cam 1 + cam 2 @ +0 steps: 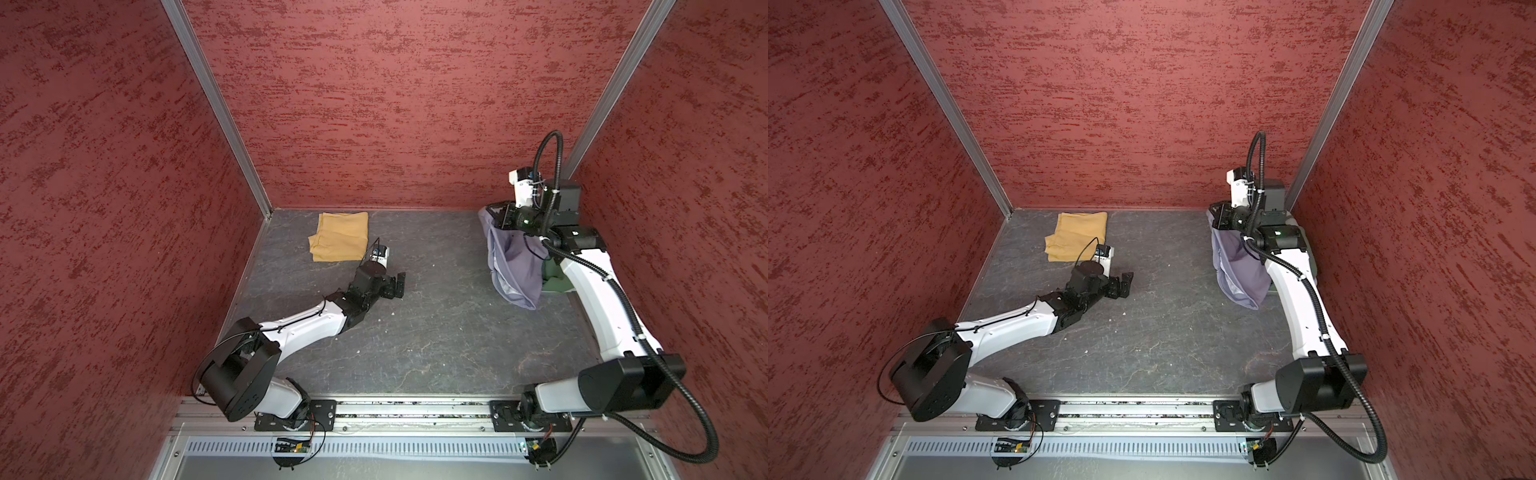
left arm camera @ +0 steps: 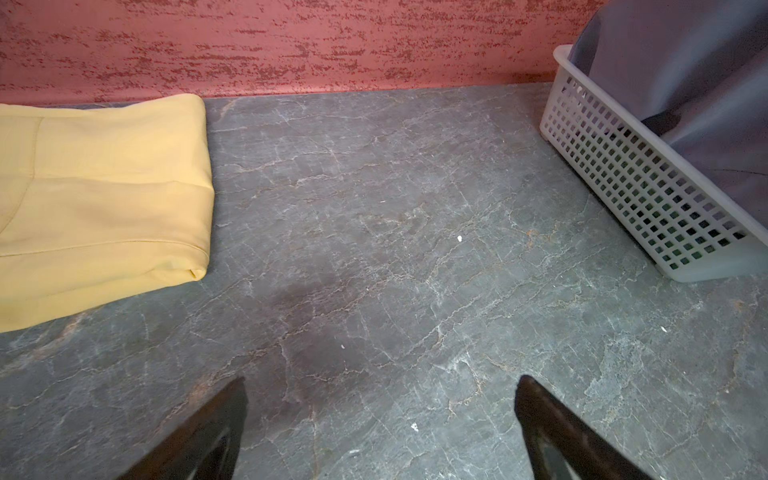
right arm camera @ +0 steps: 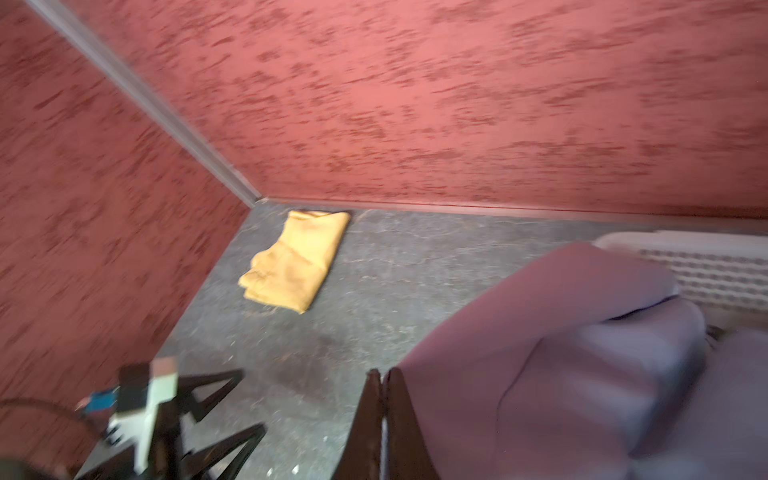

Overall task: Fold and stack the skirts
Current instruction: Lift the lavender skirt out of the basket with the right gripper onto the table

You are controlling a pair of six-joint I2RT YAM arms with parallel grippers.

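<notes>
Right tool (image 3: 383, 374) pinches the lavender skirt (image 1: 517, 270), green skirt (image 1: 555, 282) mostly hidden behind.

White perforated plastic basket (image 2: 631, 174) on grey marbled tabletop (image 1: 415, 332), frame right; red textured walls (image 1: 374, 104) above; aluminium rail (image 1: 415, 409) lower frame.

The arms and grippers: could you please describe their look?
The left arm and right arm have white shells and black joints. A thin black wire loops along the left, a thick ribbed black hose along the right. The left gripper and right gripper have black tapered fingers.
</notes>
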